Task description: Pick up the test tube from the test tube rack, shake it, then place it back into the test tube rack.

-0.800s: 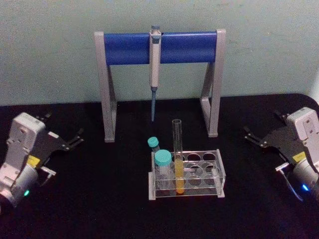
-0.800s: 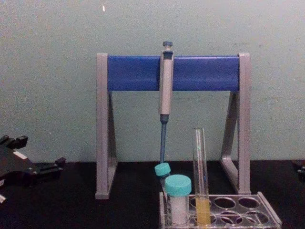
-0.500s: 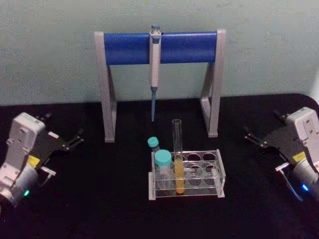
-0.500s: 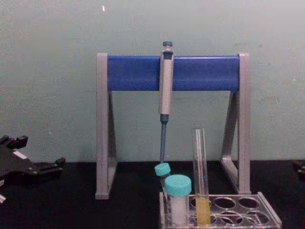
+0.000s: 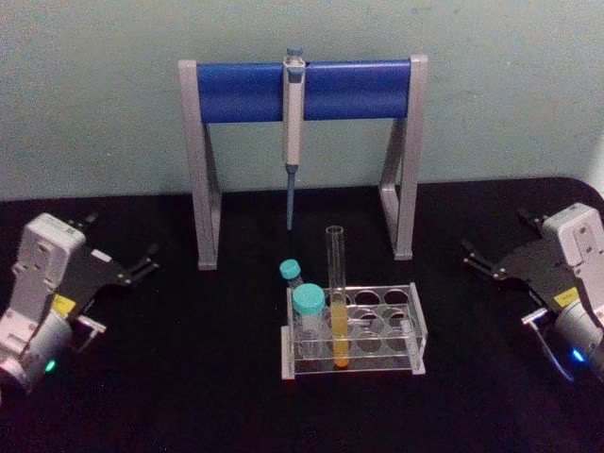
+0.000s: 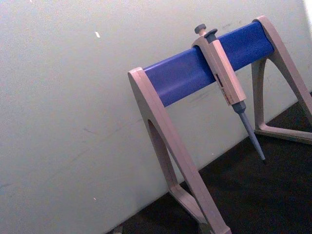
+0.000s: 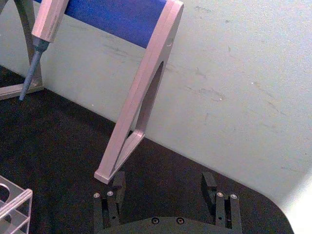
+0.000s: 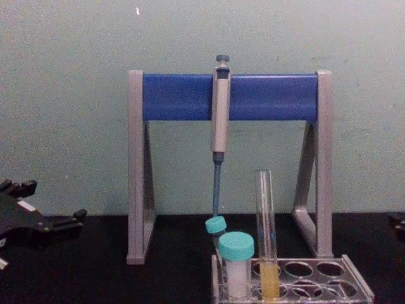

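Chest view: test tube rack (image 8: 358, 284) base cropped.

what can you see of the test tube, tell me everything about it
The test tube is tall, thin and clear, glass by the look of it, with an open, capless top and a rounded bottom. Yellow-orange liquid fills its lower part. It stands upright in a hole of the clear test tube rack, rising well above it, with a teal-capped vial close on its left.

No legible text, label, brand or number on any surface.
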Robot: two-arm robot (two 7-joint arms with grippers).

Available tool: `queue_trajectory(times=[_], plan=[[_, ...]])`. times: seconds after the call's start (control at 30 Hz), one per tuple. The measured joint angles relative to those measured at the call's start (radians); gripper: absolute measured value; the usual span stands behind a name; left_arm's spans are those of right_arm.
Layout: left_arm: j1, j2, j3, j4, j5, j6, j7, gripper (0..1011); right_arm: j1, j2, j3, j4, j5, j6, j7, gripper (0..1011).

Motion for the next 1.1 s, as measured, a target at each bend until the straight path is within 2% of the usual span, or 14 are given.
queue_trajectory(times=[1.1], plan=[[0.0,0.0,0.0,0.0,0.0,0.0,0.0,1001,0.0,0.0,0.0,0.0,0.0,0.0,0.0,1000]])
